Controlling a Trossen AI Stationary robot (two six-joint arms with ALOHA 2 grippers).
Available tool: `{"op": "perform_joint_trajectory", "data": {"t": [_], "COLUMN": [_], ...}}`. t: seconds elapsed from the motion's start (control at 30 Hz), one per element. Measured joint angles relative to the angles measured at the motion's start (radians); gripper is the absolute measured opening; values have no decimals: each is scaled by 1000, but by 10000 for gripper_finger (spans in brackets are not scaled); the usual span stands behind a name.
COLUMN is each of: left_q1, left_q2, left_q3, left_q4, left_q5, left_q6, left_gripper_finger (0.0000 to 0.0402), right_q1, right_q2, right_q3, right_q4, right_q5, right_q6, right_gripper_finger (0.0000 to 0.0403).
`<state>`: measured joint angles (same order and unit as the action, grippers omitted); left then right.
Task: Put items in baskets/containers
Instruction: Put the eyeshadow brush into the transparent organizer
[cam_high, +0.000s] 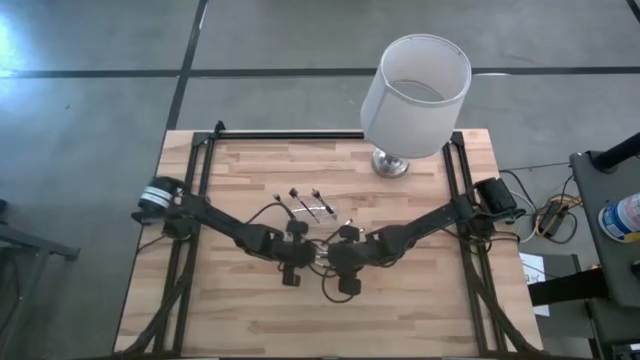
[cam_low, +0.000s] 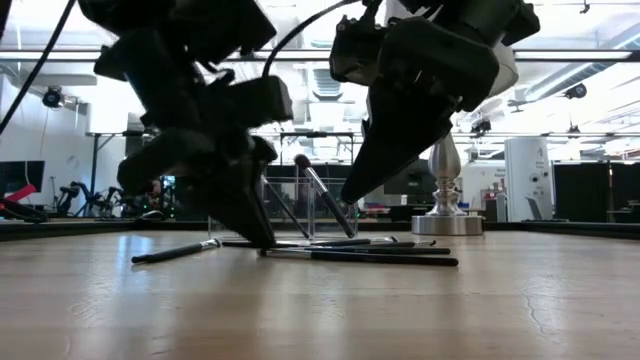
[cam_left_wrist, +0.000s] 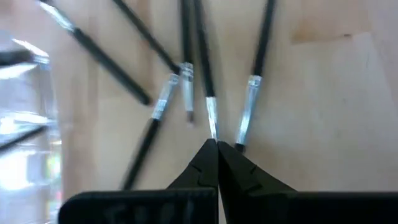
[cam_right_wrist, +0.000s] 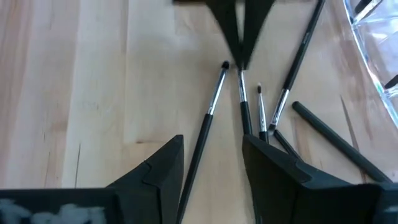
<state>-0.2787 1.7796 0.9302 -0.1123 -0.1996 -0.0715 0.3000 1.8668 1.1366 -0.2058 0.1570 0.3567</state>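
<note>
Several thin brushes with long black handles and short silvery parts near the tips lie scattered on the wooden table (cam_high: 400, 300) at its middle. The clear plastic tray (cam_low: 300, 205) stands just beyond them, with a brush (cam_low: 325, 195) leaning inside it; the tray also shows in the right wrist view (cam_right_wrist: 373, 37). My left gripper (cam_left_wrist: 216, 144) is down at the table, shut on one brush (cam_left_wrist: 202, 62). My right gripper (cam_right_wrist: 211, 149) is open a little above the table, its fingers on either side of another lying brush (cam_right_wrist: 208, 118) without touching it. My left gripper pinches the brush at the end of its silvery part (cam_left_wrist: 211, 121), between its two fingertips. The fingers come from above, slanting down to the table, and lie along the brush. The brush lies flat on the table.
A white drum-shaded lamp (cam_high: 415, 95) on a metal foot stands at the table's far right. Black cables (cam_high: 330, 290) loop near both grippers. Dark rails (cam_high: 195, 200) run along the table's left and right sides. Bare wood lies toward the near edge.
</note>
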Motion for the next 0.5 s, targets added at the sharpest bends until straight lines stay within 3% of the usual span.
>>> {"op": "perform_joint_trajectory", "data": {"t": [0.3,0.5], "left_q1": [-1,0], "left_q2": [38,28], "left_q3": [4,8], "left_q4": [104,55], "left_q5": [36,20], "left_q6": [-36,-32], "left_gripper_finger": [0,0], "right_q1": [3,17], "right_q2": [0,16], "right_q3": [-3,-11], "right_q4": [4,32], "right_q5": [-76,-75], "right_q6": [70,-79], "right_gripper_finger": [162,162]}}
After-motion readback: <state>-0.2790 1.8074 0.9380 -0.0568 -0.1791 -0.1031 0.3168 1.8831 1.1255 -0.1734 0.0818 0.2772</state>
